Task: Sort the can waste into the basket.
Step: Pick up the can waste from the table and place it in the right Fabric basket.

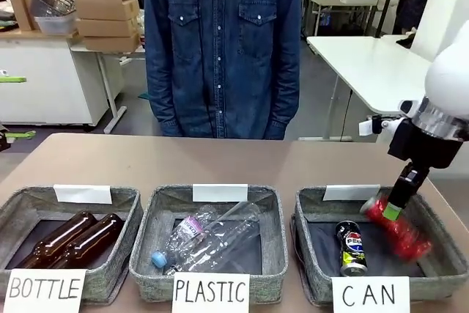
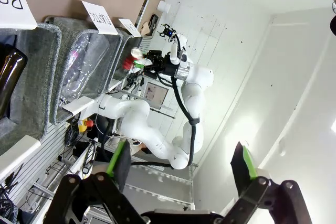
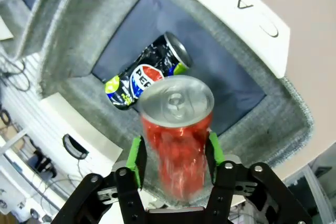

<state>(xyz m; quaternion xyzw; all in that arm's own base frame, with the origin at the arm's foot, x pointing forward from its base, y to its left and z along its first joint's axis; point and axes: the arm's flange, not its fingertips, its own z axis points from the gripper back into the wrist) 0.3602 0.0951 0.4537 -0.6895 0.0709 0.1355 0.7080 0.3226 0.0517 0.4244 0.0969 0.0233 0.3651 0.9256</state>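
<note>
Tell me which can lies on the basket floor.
The black Pepsi can, lying on its side on the CAN basket's lining. The red can is above it, between the right gripper's pads.

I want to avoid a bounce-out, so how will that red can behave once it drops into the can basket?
The red can looks motion-blurred between the right end effector pads, so it is probably light and slipping. Round-sided, it will likely roll toward the Pepsi can. The basket has soft walls that should stop it.

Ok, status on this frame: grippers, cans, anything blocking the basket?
Left gripper open, idle. Right gripper over CAN basket, jaws parting beside blurred red can. Black Pepsi can already inside. Nothing blocking.
</note>
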